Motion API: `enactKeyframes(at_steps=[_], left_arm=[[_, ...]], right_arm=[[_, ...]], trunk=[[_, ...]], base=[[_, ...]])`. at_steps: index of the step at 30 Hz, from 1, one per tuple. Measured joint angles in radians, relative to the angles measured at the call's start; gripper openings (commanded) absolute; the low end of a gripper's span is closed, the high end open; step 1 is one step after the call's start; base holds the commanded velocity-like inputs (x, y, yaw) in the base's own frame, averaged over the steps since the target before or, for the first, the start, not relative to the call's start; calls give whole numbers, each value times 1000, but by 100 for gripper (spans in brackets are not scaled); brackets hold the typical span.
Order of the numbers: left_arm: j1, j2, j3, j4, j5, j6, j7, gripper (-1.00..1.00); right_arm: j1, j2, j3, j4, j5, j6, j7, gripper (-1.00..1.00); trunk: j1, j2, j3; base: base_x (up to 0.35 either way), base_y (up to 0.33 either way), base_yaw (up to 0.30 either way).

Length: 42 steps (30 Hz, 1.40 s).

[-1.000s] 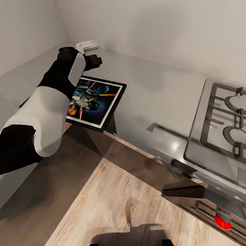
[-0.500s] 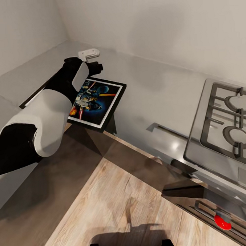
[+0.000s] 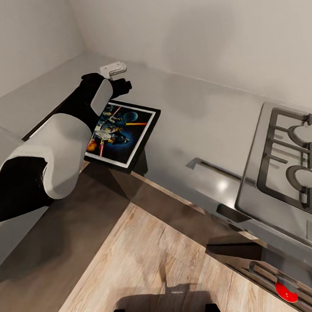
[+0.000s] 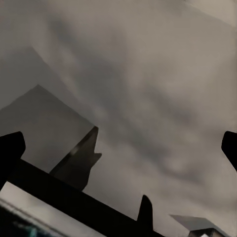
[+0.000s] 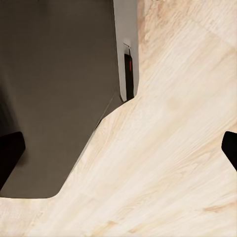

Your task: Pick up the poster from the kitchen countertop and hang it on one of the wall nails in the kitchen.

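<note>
Poster [image 3: 122, 132] judged stiff, light, slick-framed, overhanging the table [image 3: 195, 121] edge; best gripped at that overhang; left gripper [image 3: 123, 85] spread wide, nothing held.

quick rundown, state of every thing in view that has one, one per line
poster: flat on the kitchen countertop, one corner jutting past the front edge, not lifted
left gripper: over the poster's far edge, fingers spread open, nothing between them
right gripper: fingers spread open, above the wood floor
gas hob: no flame, nothing on it
</note>
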Motion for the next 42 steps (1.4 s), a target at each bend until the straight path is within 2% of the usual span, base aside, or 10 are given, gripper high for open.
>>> enactKeyframes(at_steps=[8,13,17,42], left_arm=[[0,0,0,24,1,-5,-1,100],[0,0,0,67,2,-49,-1,100],[0,0,0,77,2,-58,-1,100],[0,0,0,80,2,-63,-1,100]], right_arm=[[0,0,0,0,0,0,0,100],[0,0,0,0,0,0,0,100],[0,0,0,0,0,0,0,100],[0,0,0,0,0,0,0,100]], trunk=[[0,0,0],[0,0,0],[0,0,0],[0,0,0]], base=[[1,0,0],[0,0,0],[0,0,0],[43,0,0]])
